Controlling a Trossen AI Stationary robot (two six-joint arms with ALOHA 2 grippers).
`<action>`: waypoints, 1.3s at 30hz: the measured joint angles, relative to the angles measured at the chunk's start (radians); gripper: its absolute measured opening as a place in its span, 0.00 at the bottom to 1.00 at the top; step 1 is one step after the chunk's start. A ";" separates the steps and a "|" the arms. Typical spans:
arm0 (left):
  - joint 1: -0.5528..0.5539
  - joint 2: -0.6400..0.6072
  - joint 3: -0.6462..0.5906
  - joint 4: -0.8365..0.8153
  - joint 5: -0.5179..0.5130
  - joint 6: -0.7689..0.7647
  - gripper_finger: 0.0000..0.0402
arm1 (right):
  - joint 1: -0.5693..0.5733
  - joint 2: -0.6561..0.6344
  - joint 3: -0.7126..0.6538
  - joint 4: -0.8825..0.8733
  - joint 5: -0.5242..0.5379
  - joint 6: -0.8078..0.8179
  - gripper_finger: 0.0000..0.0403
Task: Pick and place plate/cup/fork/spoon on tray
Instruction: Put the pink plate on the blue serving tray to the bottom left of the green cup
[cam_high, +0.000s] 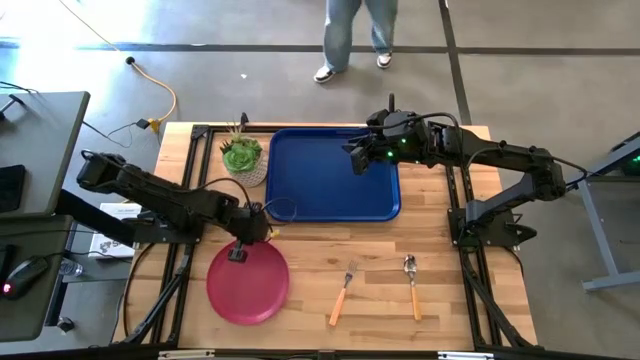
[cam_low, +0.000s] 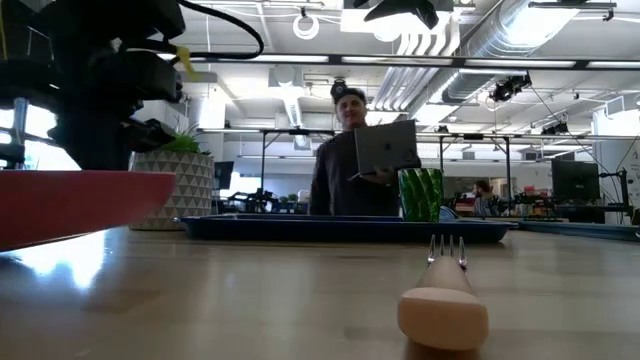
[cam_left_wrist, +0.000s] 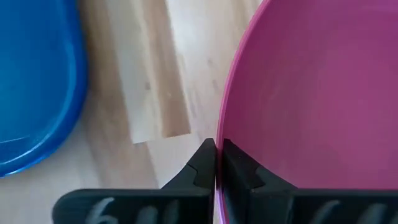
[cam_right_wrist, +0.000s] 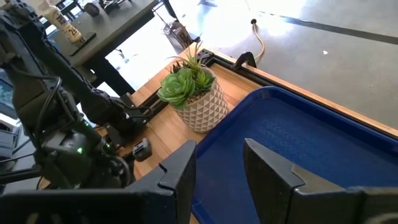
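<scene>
Two arms on the job here, so going left to right in the overhead shot: at lower left the left gripper (cam_high: 238, 250) is down on the far rim of the plate (cam_high: 248, 285), and its wrist camera shows the jaws pinched tight on that thin pink edge, so the grab is made and the plate looks like it's lifted clear of the table, maybe tipped up a bit at the held side. Just above that sits the plant pot (cam_high: 243, 160), right beside the left edge of the tray (cam_high: 330, 205), which fills the upper middle. Bottom center has the fork (cam_high: 341, 294) and then the spoon (cam_high: 412, 287), lying near each other, both untouched. At upper right the right gripper (cam_high: 360, 160) hangs over the tray's right end with its jaws fairly wide and nothing between them. The cup (cam_low: 421, 195) only shows in the table-level view, standing toward the tray's right end. My take on doing this step well: lift slow and level since it's an edge pinch and the plate could swing or slip, steer clear of the pot, and set it down on the bare blue, away from the cup.
</scene>
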 joint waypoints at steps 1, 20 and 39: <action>0.013 -0.004 0.000 0.001 0.000 -0.007 0.00 | 0.000 0.000 0.000 0.001 0.000 0.000 0.31; 0.229 -0.013 0.002 0.236 -0.046 -0.252 0.00 | 0.000 0.000 0.000 0.030 0.065 0.010 0.31; 0.385 -0.013 0.204 0.244 -0.166 -0.261 0.00 | -0.014 0.000 0.000 0.032 0.249 0.001 0.31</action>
